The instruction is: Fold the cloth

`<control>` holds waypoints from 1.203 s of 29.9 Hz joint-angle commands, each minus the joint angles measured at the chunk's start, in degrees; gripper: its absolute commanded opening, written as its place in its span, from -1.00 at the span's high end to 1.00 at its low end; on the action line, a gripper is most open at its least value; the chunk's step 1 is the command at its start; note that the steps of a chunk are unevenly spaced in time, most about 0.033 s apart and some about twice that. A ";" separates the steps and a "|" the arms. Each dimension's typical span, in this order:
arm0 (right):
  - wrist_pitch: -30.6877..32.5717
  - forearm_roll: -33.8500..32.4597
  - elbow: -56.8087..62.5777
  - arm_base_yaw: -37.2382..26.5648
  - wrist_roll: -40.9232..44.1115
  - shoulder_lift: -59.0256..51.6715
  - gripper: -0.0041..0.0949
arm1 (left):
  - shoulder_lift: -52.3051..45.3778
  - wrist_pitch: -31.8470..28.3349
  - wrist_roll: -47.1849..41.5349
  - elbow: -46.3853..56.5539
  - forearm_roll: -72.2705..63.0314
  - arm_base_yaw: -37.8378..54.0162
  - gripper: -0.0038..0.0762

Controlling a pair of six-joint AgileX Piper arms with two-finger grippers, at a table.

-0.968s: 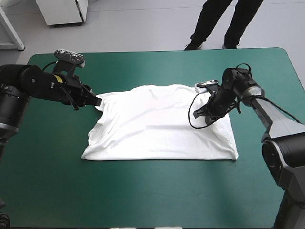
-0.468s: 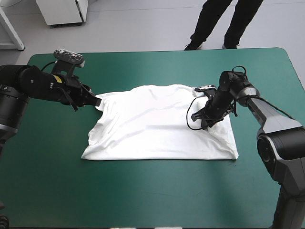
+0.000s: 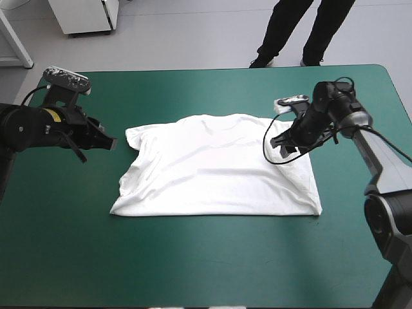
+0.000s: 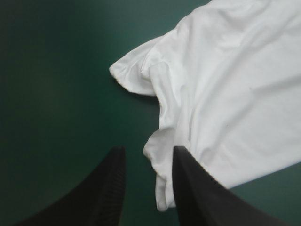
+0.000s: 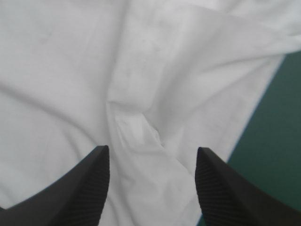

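The white T-shirt (image 3: 212,167) lies spread flat in the middle of the teal-green table, hem toward the near edge. My left gripper (image 3: 111,143) is to the left of it, off the cloth, open with teal-green cover and the shirt's white edge showing between its fingers (image 4: 149,151). The shirt's left sleeve (image 4: 127,75) lies ahead of that gripper, untouched. My right gripper (image 3: 281,143) hovers over the shirt's right shoulder area. Its fingers stand wide apart (image 5: 151,149) above wrinkled white cloth (image 5: 141,70), gripping nothing. A small raised crease (image 5: 134,127) sits between them.
The teal-green cover (image 3: 193,257) reaches well past the shirt on every side, with wider strips at the left and right sides. The table's right edge (image 3: 399,96) curves close behind my right arm.
My left gripper has drawn back to the left. My right gripper has opened and shifted slightly right over the shirt.
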 commanded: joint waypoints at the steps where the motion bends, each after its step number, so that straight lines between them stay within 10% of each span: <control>1: 1.77 -0.25 0.23 -3.45 1.32 -9.18 -0.16 | -4.08 1.58 -1.67 5.37 1.00 -0.07 0.29; 16: -0.79 -3.20 24.01 -6.54 1.32 -30.41 -0.16 | -1.64 -5.58 -1.50 28.85 2.59 -0.07 -0.26; 36: -2.19 -5.89 24.98 -4.90 1.32 -30.44 -0.16 | 17.58 -13.76 -0.21 29.31 2.21 -0.07 -0.27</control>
